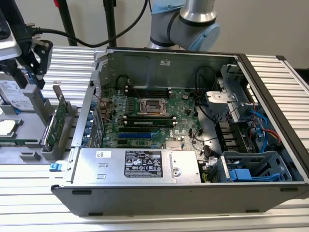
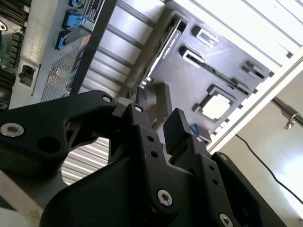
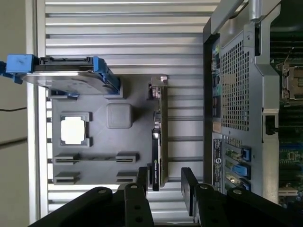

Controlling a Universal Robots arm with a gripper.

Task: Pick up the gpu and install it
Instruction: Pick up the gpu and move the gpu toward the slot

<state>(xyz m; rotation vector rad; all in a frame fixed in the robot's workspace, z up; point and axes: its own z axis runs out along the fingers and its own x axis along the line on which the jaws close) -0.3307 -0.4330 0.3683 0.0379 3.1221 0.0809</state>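
Observation:
The gpu (image 1: pixel 59 121) stands on edge in a slot of the grey fixture plate (image 1: pixel 29 155), at the exterior view's left beside the open computer case (image 1: pixel 193 183). In the first wrist view the gpu (image 3: pixel 158 132) shows edge-on as a thin strip, green on one side and black on the other. My gripper (image 3: pixel 165 185) is open, its two black fingers (image 3: pixel 142 182) in line with one end of the card, and I cannot tell how far above it. The second wrist view shows the gripper (image 2: pixel 158 120) with the gpu (image 2: pixel 163 45) beyond it.
On the fixture plate (image 3: pixel 123 101) are a hard drive in a blue caddy (image 3: pixel 61 75), a square processor chip (image 3: pixel 74 129) and a memory stick (image 3: pixel 71 158). The case's perforated rear wall (image 3: pixel 234 85) runs close beside the gpu. Inside the case lies the motherboard (image 1: pixel 149 118).

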